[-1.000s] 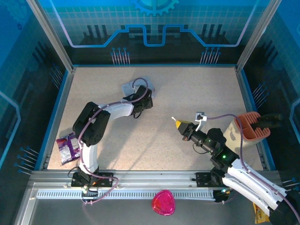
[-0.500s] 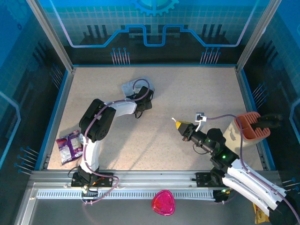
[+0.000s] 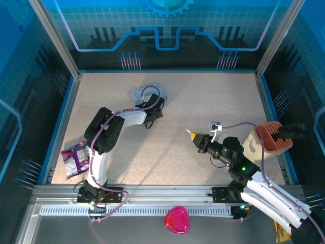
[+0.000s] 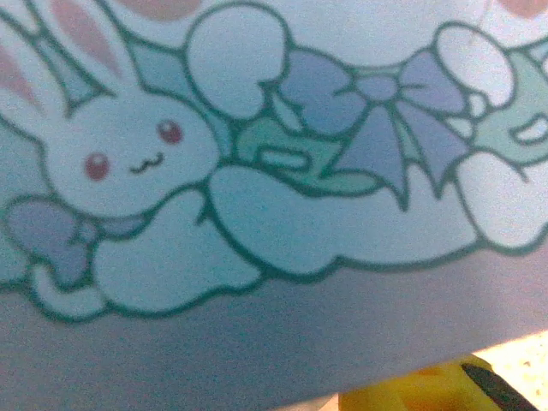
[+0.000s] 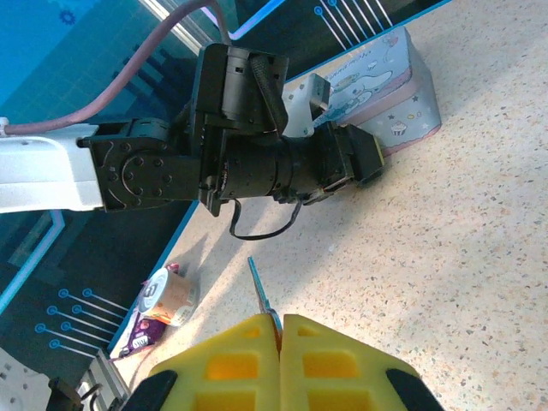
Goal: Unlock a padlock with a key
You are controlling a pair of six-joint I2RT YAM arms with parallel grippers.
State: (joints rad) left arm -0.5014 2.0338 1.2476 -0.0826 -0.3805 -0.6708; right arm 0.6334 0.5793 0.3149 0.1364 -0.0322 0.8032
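Now, right gripper (image 5: 280, 332): yellow fingers pressed together, clamped on the key (image 5: 260, 293)
key: thin blade pokes past fingertips, above table (image 3: 203, 96), right of centre
left gripper (image 3: 150, 103): against bunny tin (image 5: 390, 81) near far edge; partly open

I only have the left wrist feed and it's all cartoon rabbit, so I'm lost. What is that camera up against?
Observer: A pastel tin on the far side of the table; the left end effector is at its side wall.
Operator: Where's the key?
Observer: The right end effector is shut on the key, its blade sticking out forward.
Operator: Is that arm near the tin?
Observer: No, it hangs over bare table, well apart from the tin.
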